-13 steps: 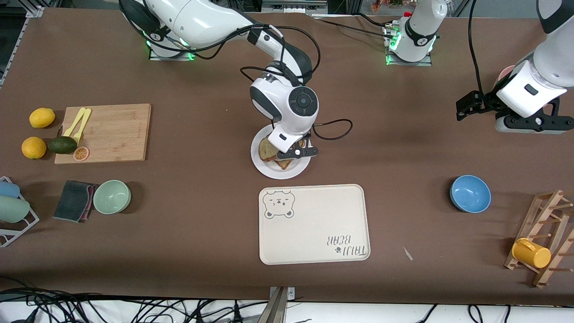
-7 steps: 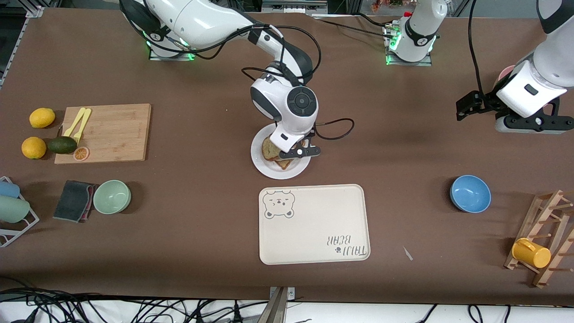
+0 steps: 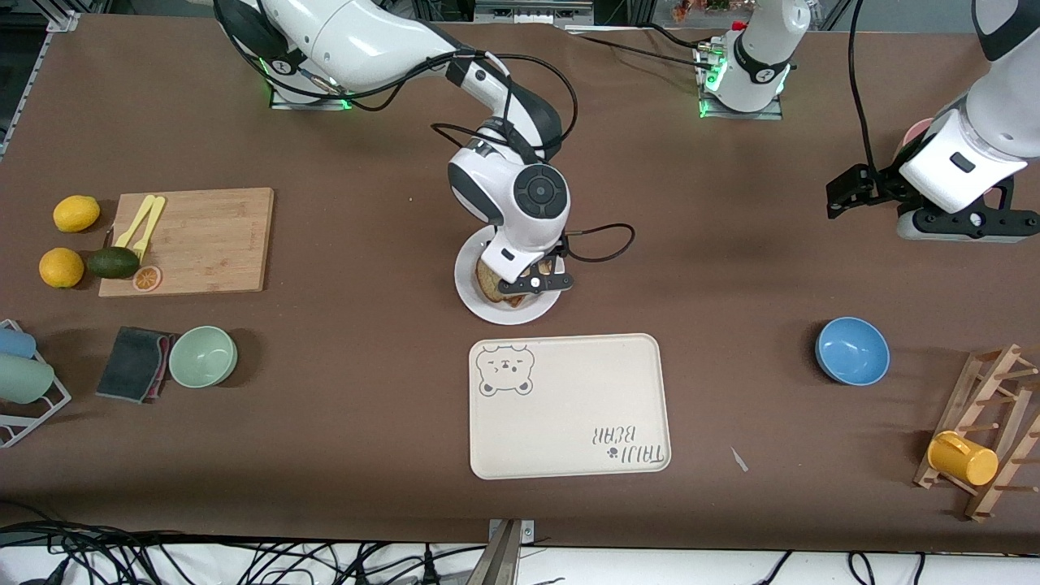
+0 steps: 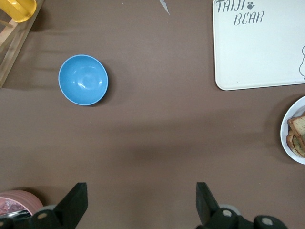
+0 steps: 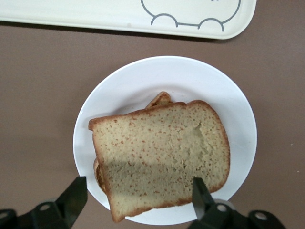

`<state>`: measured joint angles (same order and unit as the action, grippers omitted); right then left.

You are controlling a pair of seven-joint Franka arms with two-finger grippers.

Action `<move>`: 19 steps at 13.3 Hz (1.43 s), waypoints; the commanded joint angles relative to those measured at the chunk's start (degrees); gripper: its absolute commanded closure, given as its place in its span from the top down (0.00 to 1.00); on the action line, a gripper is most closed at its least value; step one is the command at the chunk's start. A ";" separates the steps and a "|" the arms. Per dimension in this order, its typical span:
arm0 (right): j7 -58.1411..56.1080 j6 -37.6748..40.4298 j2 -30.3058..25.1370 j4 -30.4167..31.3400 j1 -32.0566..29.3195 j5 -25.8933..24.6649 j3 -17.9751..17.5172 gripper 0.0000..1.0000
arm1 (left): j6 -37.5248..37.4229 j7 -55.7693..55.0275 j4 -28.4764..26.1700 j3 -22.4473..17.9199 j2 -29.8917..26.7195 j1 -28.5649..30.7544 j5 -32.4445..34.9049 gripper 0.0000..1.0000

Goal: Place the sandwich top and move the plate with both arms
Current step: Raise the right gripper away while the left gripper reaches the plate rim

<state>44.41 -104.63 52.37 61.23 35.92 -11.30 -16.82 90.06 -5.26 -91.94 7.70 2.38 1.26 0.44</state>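
Two open grippers: right gripper (image 5: 136, 202) hovering over sandwich top (image 5: 159, 155), empty; left gripper (image 4: 140, 205) waiting, well apart from plate (image 3: 469, 286); neither gripping thin, slippery rim or soft bread.

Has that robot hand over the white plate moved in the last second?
Yes. The right gripper has slid a little across the plate, toward the right arm's end of the table, above the sandwich top.

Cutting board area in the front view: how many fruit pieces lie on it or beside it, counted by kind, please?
Whole citrus fruits: 2
Avocado: 1
Citrus slice: 1
Total: 4
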 commanded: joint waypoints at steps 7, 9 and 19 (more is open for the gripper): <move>-0.38 2.32 -7.27 -2.52 -10.86 5.06 0.55 1.00 | -5.93 0.16 -0.96 0.92 0.78 -0.73 0.97 1.00; 0.24 3.98 -9.73 -2.25 -13.06 5.32 1.00 1.00 | -7.17 -0.02 -0.96 1.09 1.49 -0.91 -4.89 1.00; -17.06 3.30 -35.91 22.77 -25.62 5.32 4.42 1.00 | -1.66 0.33 -0.52 1.18 14.31 -3.09 -25.39 1.00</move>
<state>31.42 -98.38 23.66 73.59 13.46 -7.00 -12.30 86.34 -5.19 -93.53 9.04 14.13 -0.05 -22.47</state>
